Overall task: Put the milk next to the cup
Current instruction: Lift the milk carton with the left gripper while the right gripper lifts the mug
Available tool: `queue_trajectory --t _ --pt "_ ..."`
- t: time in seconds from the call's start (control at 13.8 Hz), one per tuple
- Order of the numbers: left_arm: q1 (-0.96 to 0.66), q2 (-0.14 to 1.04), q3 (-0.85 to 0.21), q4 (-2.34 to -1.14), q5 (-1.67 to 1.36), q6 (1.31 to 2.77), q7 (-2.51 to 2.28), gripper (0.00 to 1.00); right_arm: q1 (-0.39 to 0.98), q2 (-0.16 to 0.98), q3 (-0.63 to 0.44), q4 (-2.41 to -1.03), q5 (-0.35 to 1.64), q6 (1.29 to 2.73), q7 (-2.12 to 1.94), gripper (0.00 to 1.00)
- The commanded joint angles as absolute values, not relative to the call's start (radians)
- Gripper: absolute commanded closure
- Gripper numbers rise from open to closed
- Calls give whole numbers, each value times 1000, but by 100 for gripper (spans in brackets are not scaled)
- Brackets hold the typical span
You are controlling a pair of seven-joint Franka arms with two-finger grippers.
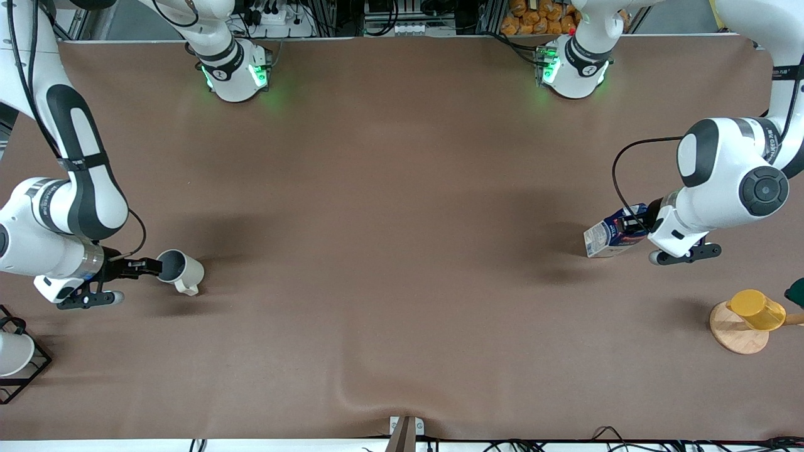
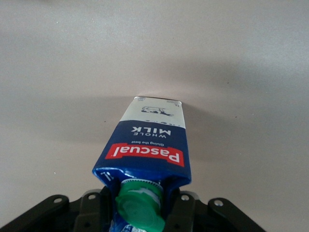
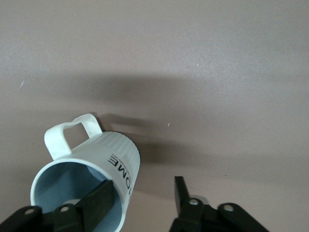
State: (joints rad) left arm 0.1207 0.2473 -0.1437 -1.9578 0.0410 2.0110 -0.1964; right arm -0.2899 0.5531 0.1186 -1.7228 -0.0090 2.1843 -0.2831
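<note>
The milk (image 1: 610, 238) is a dark blue carton with a green cap (image 2: 139, 208) and a red label band. It is tilted, white end down, near the left arm's end of the table. My left gripper (image 1: 635, 226) is shut on its gable top, one finger on each side of the cap in the left wrist view (image 2: 137, 205). The off-white cup (image 1: 181, 270) leans with its mouth toward my right gripper (image 1: 149, 267) near the right arm's end. That gripper (image 3: 141, 195) is open: one finger (image 3: 99, 198) is inside the cup (image 3: 104, 164), the other (image 3: 180, 193) is outside, clear of the wall.
A yellow cup (image 1: 757, 309) hangs on a wooden mug stand nearer to the front camera than the milk. A white cup (image 1: 11, 353) sits in a black wire rack (image 1: 28, 370) at the right arm's end. Brown cloth (image 1: 402, 251) covers the table between milk and cup.
</note>
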Motion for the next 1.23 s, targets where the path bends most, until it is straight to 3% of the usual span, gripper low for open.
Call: queue_trajectory --t 0.0,0.36,0.65,0.94,1.16 --pt "117 239 -149 -1924 35 1985 -199 61 -288 538 127 -1747 9 2186 -299 40" --pt "115 233 -169 -1821 37 1872 -179 63 -296 529 140 -1713 12 2082 -327 30" --pt "117 226 -204 -1724 37 1752 -178 63 -285 515 146 -1712 11 2068 -333 29" --pt "121 218 -209 -1721 37 1740 -176 63 -287 520 150 -1741 12 2106 -336 41" --pt "124 221 -209 -1724 37 1740 -172 63 -281 515 150 -1834 11 2256 -336 53"
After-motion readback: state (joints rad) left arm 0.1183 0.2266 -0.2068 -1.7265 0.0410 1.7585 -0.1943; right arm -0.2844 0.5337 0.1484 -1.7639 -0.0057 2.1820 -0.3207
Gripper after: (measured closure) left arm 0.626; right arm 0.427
